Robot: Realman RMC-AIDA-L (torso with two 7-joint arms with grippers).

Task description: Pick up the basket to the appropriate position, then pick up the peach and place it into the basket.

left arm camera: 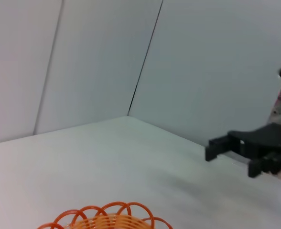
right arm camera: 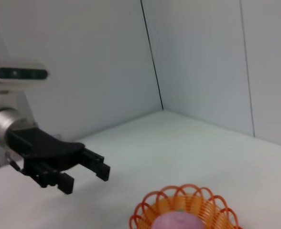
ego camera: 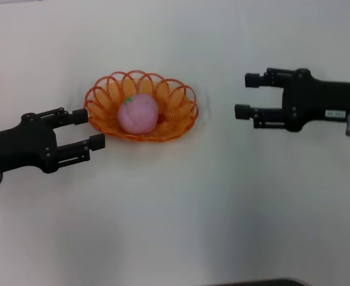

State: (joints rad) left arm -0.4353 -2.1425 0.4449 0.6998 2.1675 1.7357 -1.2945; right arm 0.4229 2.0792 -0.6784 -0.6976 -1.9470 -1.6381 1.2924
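Note:
The orange wire basket (ego camera: 175, 119) sits on the white table, left of centre in the head view. The pink peach (ego camera: 137, 114) lies inside it with its green leaf mark on top. My left gripper (ego camera: 89, 129) is open and empty, right next to the basket's left rim. My right gripper (ego camera: 247, 95) is open and empty, well to the right of the basket and apart from it. The basket's rim shows in the left wrist view (left arm camera: 107, 214). The right wrist view shows the basket (right arm camera: 212, 202), the peach's top (right arm camera: 178, 222) and the left gripper (right arm camera: 85, 174).
The white table (ego camera: 181, 214) is bounded by white walls (left arm camera: 217, 57) at the back. A dark edge (ego camera: 252, 282) shows at the table's near side.

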